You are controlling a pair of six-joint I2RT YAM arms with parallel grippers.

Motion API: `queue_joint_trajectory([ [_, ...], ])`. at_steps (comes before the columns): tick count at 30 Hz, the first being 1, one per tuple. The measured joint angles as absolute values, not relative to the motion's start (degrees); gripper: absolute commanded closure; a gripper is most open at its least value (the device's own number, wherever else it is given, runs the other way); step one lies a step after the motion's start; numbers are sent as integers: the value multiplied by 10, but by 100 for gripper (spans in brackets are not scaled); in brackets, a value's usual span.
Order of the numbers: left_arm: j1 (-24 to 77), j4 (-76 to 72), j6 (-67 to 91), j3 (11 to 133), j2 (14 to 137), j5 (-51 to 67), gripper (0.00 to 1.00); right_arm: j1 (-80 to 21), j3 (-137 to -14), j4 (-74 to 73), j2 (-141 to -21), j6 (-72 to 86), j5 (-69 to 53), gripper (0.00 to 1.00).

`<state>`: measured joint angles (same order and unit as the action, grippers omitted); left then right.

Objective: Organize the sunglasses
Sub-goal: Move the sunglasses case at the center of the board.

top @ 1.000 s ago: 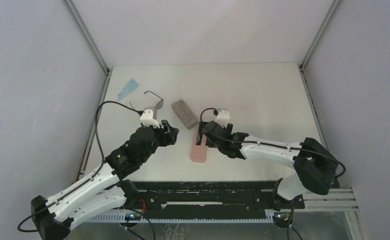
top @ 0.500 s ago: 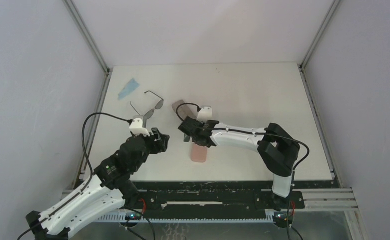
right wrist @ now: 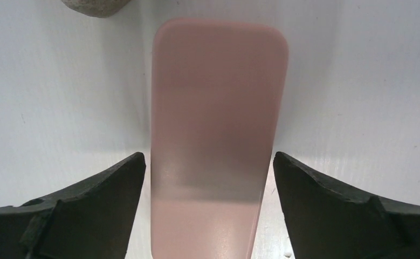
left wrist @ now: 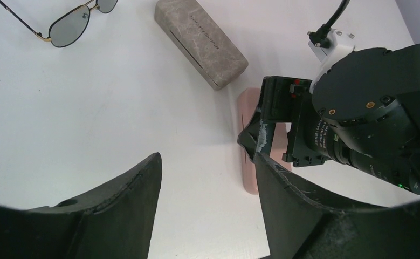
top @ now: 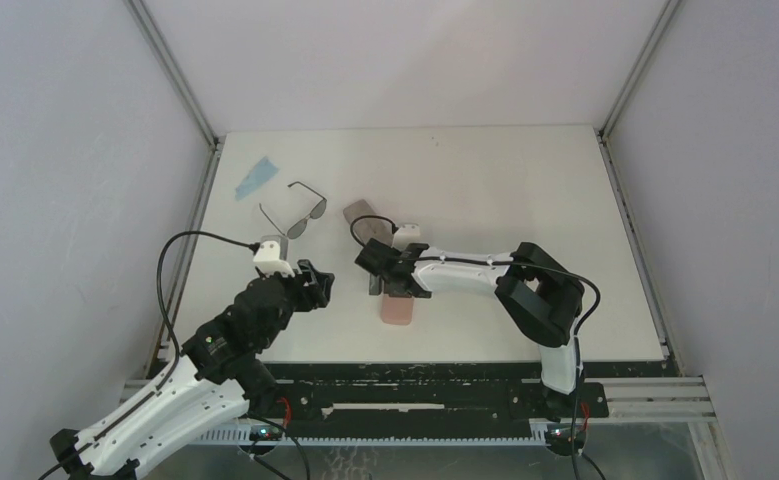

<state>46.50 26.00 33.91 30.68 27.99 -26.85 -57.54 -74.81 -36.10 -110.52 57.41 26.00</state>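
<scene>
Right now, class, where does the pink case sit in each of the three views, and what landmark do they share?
Top view: pink case just left of centre, its far end under the right arm.
Left wrist view: right of centre, partly hidden.
Right wrist view: middle, reaching the bottom edge.
Shared landmark: the grey case just beyond its far end.

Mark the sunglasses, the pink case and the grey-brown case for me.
sunglasses (left wrist: 70,29), left wrist view, on a dark lens.
pink case (right wrist: 215,108), right wrist view, middle of its top face.
grey-brown case (left wrist: 201,42), left wrist view, middle of its top face.
</scene>
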Motion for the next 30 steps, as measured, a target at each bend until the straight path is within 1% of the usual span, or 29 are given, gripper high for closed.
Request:
queue_joint_trajectory([
  [2, 465, 261, 339, 307, 280, -269, 32, -573, -748, -361, -1105, 572, 257, 23],
  [3, 465, 261, 339, 307, 280, -269, 32, -572, -748, -361, -1105, 571, 256, 28],
  [6, 465, 262, 339, 307, 281, -269, 33, -570, -748, -361, -1105, 568, 254, 40],
  [12, 465, 263, 339, 307, 283, -268, 33, -570, -748, -362, -1105, 564, 256, 54],
  [17, 465, 263, 339, 307, 285, -267, 33, -568, -738, -363, -1086, 520, 273, 59],
  [22, 465, 261, 339, 307, 287, -264, 33, -548, -697, -353, -997, 419, 278, 60],
  [26, 465, 257, 341, 307, 294, -256, 34, -491, -659, -322, -923, 318, 246, 60],
  [30, 465, 253, 344, 307, 302, -237, 35, -403, -632, -299, -896, 229, 198, 61],
])
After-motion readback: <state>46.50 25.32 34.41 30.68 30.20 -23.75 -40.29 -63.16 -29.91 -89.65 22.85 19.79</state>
